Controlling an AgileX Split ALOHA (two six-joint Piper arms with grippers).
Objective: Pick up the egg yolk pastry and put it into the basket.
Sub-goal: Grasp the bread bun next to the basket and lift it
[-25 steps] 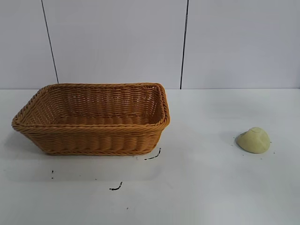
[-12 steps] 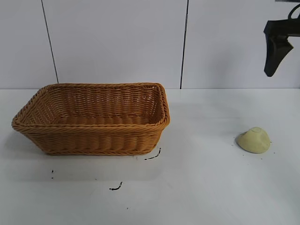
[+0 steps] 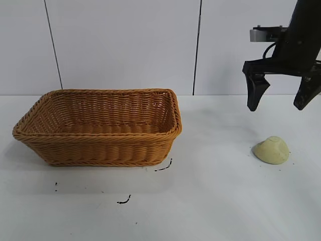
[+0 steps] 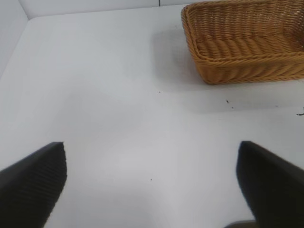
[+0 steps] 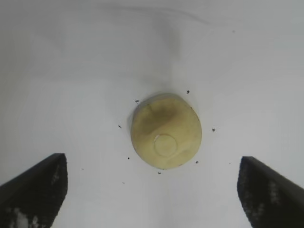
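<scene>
Right end effector (image 3: 281,103) is now hanging directly over the egg yolk pastry (image 3: 271,149), having swept in from the upper right corner of the exterior view, where half a second ago only part of it was showing and a second ago none of it was. Its fingers are spread wide and are gripping nothing; in the right wrist view the two dark fingertips (image 5: 33,187) are framing the pastry (image 5: 166,136), which is sitting centred between them on the desk (image 3: 225,201). That lineup suggests the approach is nearly finished and a straight descent is what is coming next, followed by closing on the bun's low sides.

Neither the pastry nor the basket (image 3: 100,126) is moving; the pastry is lying tilted on the desk well apart from the basket, on the right side. Left end effector (image 4: 152,185) is idling near the basket's left end, fingers wide apart and empty, with the basket (image 4: 228,71) visible beyond it.
</scene>
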